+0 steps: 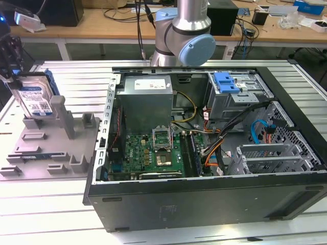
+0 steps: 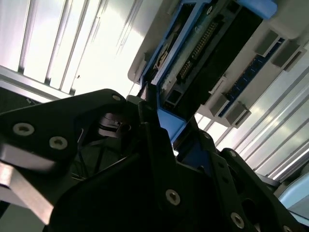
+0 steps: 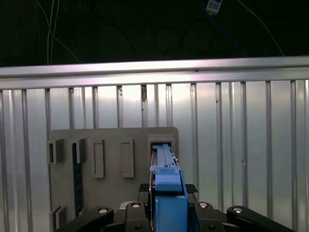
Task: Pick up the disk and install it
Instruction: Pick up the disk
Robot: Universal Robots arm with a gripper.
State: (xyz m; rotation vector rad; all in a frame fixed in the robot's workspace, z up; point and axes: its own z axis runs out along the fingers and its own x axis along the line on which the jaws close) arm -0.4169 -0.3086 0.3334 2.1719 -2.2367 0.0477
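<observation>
Well, in the exterior view my arm [image 1: 186, 30] rises behind the open computer case [image 1: 204, 204] and reaches off toward the exterior view's left. There my gripper [image 1: 11, 69] hangs above the grey fixture [image 1: 76, 163] on the slatted metal table [image 1: 46, 214]. The disk [image 1: 34, 99] stands upright in that fixture with its label facing the camera. Its lower end sits in a holder and its upper end is at my gripper, well apart from the case. Inside the case are the grey power supply [image 1: 145, 94], the green motherboard [image 1: 153, 150] nearer the camera, and a blue latch piece [image 1: 227, 81] on the drive cage toward the exterior view's right.

Seen in the second wrist view, my black fingers [image 2: 212, 164] crowd the foreground. The disk's blue carrier frame [image 2: 169, 123] is between them. The disk [image 2: 207, 43] runs away from me, its dark underside and connector edge showing, with the pale fixture [image 2: 260, 53] and the bright table slats [image 2: 72, 43] beyond.

Then the first wrist view, where my wrist points straight down at the table [image 3: 241, 145]. My gripper [image 3: 168, 191] sits square over the carrier frame [image 3: 168, 208], one finger [image 3: 190, 188] on each side of it. My jaws are opening around the frame. The disk's thin edge [image 3: 164, 154] drops from my jaws into a slot at the corner of the fixture [image 3: 111, 140]. I cannot tell whether the disk bears on the slot's floor or hangs just clear of it.
</observation>
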